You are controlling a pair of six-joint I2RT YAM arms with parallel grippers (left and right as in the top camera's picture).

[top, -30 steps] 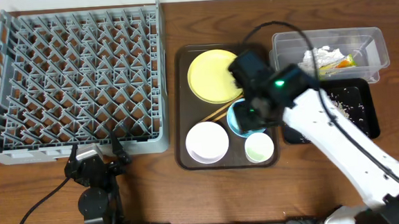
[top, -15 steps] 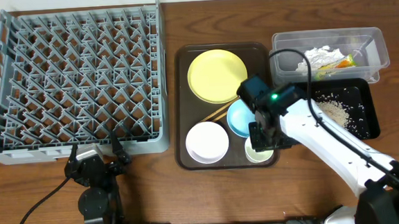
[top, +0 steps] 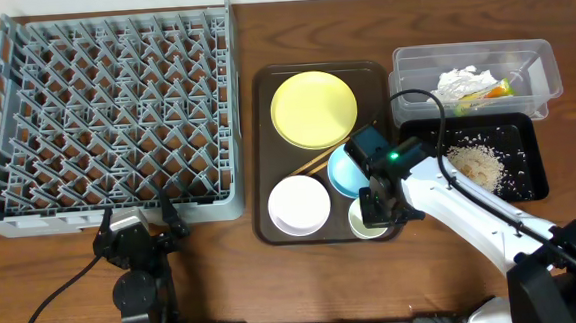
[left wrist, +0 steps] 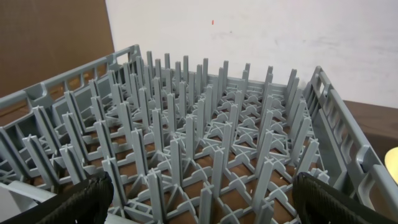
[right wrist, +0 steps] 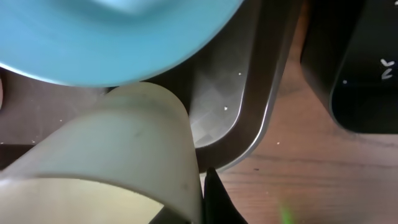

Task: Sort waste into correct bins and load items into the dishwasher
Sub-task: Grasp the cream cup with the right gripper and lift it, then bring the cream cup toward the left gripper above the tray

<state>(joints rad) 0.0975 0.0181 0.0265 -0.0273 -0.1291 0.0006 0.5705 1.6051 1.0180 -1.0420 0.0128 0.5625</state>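
My right gripper (top: 376,211) is low over the brown tray's front right corner, shut on the wall of the small pale cup (top: 357,220). In the right wrist view the cup (right wrist: 106,149) fills the lower left, with one black fingertip (right wrist: 216,199) pressed against its outside. The light blue bowl (top: 341,173) sits just behind it. The white bowl (top: 299,204), yellow plate (top: 312,110) and chopsticks (top: 313,163) also lie on that tray. My left gripper (top: 137,231) rests open at the front edge of the grey dish rack (top: 105,113), nothing between its fingers (left wrist: 87,199).
The clear tub (top: 543,66) at back right holds white tissue (top: 463,81) and a wrapper (top: 494,91). The black tray (top: 529,167) in front of it carries beige crumbs (top: 477,165). The brown serving tray (top: 261,133) lies between rack and bins.
My right gripper came forward from over the blue bowl to the cup, dropped lower, and closed on its wall. The left arm has not moved.
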